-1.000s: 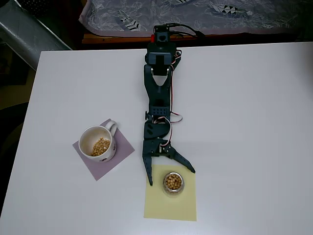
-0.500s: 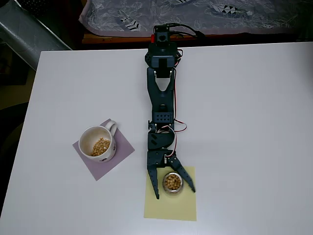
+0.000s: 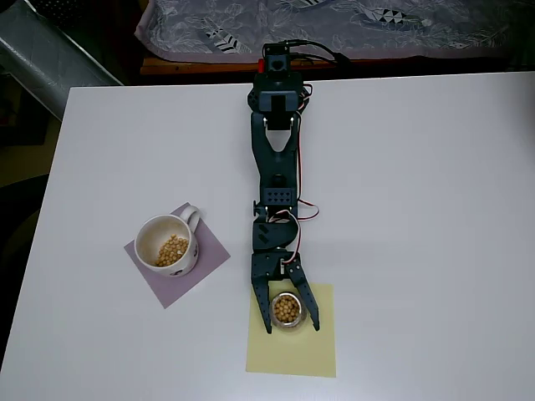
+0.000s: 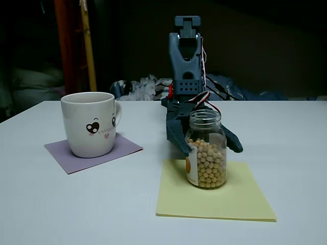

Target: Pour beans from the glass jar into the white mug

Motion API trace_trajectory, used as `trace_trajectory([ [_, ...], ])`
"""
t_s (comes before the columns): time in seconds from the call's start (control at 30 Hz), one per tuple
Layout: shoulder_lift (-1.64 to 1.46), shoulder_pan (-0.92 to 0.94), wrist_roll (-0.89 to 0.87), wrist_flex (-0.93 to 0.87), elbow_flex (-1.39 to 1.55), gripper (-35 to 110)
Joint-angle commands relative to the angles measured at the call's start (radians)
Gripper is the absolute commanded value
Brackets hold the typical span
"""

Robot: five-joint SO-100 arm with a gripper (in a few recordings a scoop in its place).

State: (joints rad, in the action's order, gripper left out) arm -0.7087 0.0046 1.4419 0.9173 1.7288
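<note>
We see the glass jar (image 3: 287,310) standing between our pincer's (image 3: 292,327) fingers. The pincer is clenched on it. The white mug (image 3: 165,244) sits at ten o'clock from the jar.

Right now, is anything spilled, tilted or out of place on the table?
Nothing stands out. The glass jar stands upright on the yellow sheet, the white mug upright on its purple mat, and no beans lie loose on the table.

No words, brands or numbers can be read. The glass jar (image 4: 205,149) carries a white-and-orange label (image 4: 192,169) whose print is too small to make out, and the white mug (image 4: 90,130) bears a drawn face, without lettering.
</note>
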Motion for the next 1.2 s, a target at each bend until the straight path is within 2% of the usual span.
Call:
trace_trajectory([
  [0.0,-0.135,0.008,-0.064,0.023,0.06,3],
  [0.3,-0.38,0.066,-0.291,0.009,0.224,0],
  [0.6,-0.621,0.173,-0.523,-0.153,0.325,0],
  [1.17,-0.799,0.319,-0.824,-0.224,0.545,0],
])
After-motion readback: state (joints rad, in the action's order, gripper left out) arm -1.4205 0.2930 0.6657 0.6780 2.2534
